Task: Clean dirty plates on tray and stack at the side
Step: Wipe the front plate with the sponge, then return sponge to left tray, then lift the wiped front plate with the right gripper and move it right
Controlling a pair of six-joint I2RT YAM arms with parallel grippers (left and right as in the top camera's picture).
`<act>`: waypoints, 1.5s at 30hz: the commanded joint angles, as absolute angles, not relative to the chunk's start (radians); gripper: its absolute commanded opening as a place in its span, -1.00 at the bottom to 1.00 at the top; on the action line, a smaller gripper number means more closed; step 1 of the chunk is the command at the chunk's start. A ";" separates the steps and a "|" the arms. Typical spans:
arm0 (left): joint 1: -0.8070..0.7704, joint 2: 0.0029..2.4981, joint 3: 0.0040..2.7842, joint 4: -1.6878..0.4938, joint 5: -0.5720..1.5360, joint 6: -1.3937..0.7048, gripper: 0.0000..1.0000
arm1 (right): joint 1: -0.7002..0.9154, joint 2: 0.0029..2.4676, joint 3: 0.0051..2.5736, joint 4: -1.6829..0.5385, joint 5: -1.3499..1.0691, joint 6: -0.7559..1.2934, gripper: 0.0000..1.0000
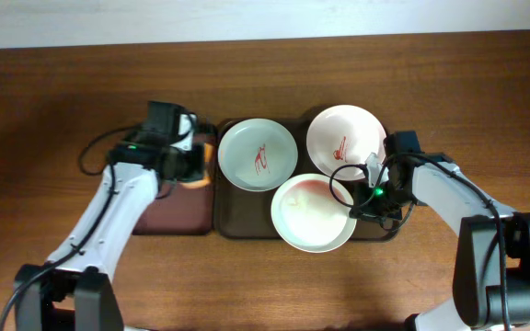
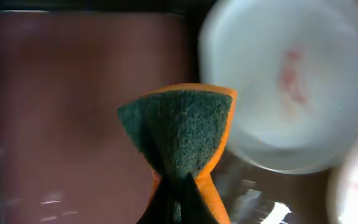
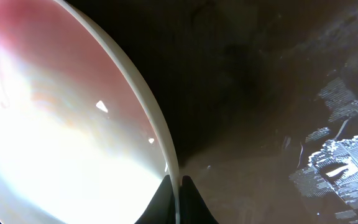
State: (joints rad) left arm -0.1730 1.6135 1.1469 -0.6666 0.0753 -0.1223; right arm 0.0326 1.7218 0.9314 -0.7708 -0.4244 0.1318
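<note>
Three plates lie on the dark brown tray [image 1: 243, 219]. The back left plate [image 1: 257, 154] and the back right plate [image 1: 342, 136] each carry a red smear. The front plate [image 1: 311, 213] shows only a faint pink film and overhangs the tray's front edge. My right gripper [image 1: 357, 210] is shut on that plate's right rim, seen close in the right wrist view [image 3: 178, 186]. My left gripper [image 1: 196, 156] is shut on a folded orange and green sponge [image 2: 182, 134], held over the maroon tray [image 2: 67, 112], just left of the back left plate [image 2: 291, 81].
The smaller maroon tray [image 1: 168, 216] sits directly left of the brown tray. A black cable loops over the right arm near the back right plate. The table's far edge meets a white wall at the top.
</note>
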 commanded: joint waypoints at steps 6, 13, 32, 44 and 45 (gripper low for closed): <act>-0.105 1.798 1.145 -0.666 0.026 -0.033 -1.00 | 0.039 1.729 0.934 -0.781 -0.423 0.132 -0.92; -0.126 1.851 1.145 -0.664 -0.066 -0.029 0.11 | 0.039 1.729 0.934 -0.782 -0.423 0.132 -0.92; -0.133 1.872 1.190 -0.693 -0.014 -0.037 0.25 | 0.039 1.729 0.934 -0.782 -0.423 0.132 -0.92; -0.133 1.851 1.229 -0.624 -0.022 -0.036 0.36 | 0.039 1.729 0.934 -0.785 -0.423 0.132 -0.92; -0.133 1.853 1.229 -0.608 -0.022 -0.036 0.38 | 0.039 1.729 0.934 -0.785 -0.423 0.132 -0.92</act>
State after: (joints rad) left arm -0.1299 1.8809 1.2098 -0.6323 -0.0231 -0.0448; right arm 0.0326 1.7218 0.9314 -0.7818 -0.4244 0.1318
